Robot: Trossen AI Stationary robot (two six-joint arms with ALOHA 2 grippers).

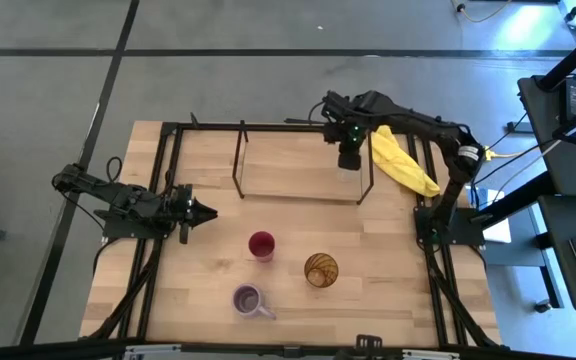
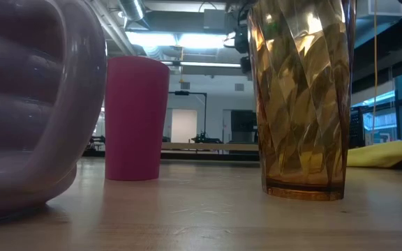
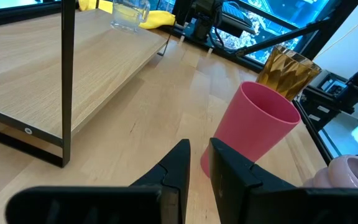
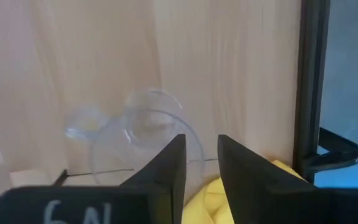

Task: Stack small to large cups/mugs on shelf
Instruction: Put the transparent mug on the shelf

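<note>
The shelf (image 1: 288,165) stands at the table's far side. The small clear glass (image 4: 135,130) stands on the right end of its wood board (image 3: 36,68), and my right gripper (image 1: 349,162) reaches down onto it from above. The magenta-red cup (image 1: 261,243), the amber tumbler (image 1: 320,270) and the lavender mug (image 1: 248,299) stand upright on the table in front of the shelf. My left gripper (image 1: 208,212) is part open, hovers left of the red cup (image 3: 257,127) and points at it. My right gripper (image 4: 202,155) comes from above, pointing down, with the glass's rim wall (image 4: 199,146) in the narrow gap between its fingers. One finger (image 4: 169,165) is over the glass's opening and the other is outside. The glass stands upright with its base on the shelf board.
A yellow cloth (image 1: 403,160) lies on the table just right of the shelf, close to the right gripper. The shelf's thin black rods (image 3: 68,74) rise at its corners. The board left of the glass is bare. The table frame's black bars run along both sides.
</note>
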